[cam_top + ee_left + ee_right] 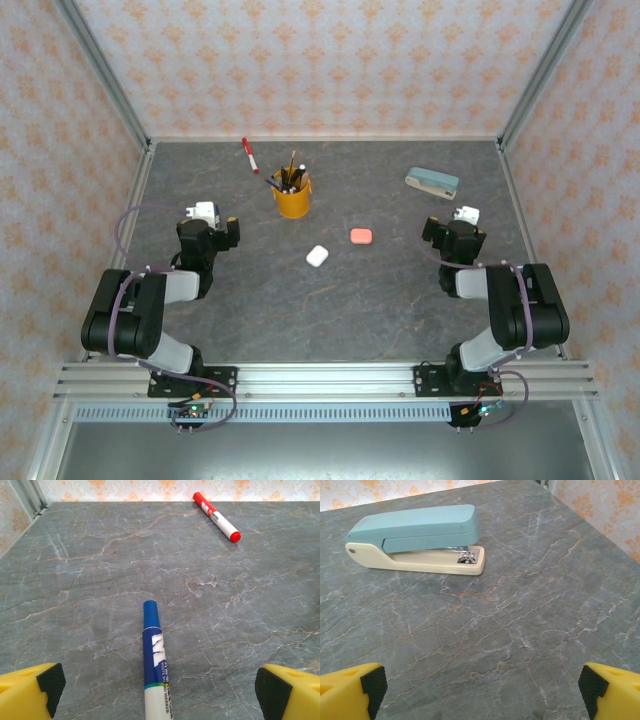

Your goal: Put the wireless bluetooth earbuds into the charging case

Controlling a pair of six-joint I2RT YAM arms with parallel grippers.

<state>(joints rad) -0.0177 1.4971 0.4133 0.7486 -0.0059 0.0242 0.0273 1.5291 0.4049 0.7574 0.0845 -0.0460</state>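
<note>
- From above: a grey marble-look table (pixel 400 300), boxed in by patterned walls, both arm bases at the near edge.
- Near the middle, two pebble-shaped charging cases: white case (pixel 317 256) nearer the arms, salmon-pink case (pixel 361 236) just beyond it to the right, close together but not touching.
- Both cases looking closed from this height (whether earbuds sit inside either one: cannot tell).
- Farther back, a yellow cup (pixel 292 198) stuffed with pens; a red marker (pixel 249 155) behind it to the left; a blue-green stapler (pixel 432 182) off to the right.
- Left gripper (pixel 205 213) low over the left part of the table, well apart from both cases.
- Right gripper (pixel 466 215) low over the right part, near the stapler, likewise well apart from the cases.
- From the left wrist: left gripper (pixel 160 690) spread wide, yellow fingers (pixel 30 692) with black pads down in the bottom corners, clasping nothing.
- Between those fingers, touching neither, a blue marker (pixel 152 650) flat on the table, cap pointing away.
- Far ahead, close to the back wall, the red marker (pixel 216 523) lying at a slant.
- From the right wrist: right gripper (pixel 482 690) also spread wide, yellow fingers (pixel 350 692) at the bottom corners, gripping nothing.
- Ahead and to the left, the stapler (pixel 417 537) flat on its cream base, closed, well apart from the fingers, with bare table in between.
</note>
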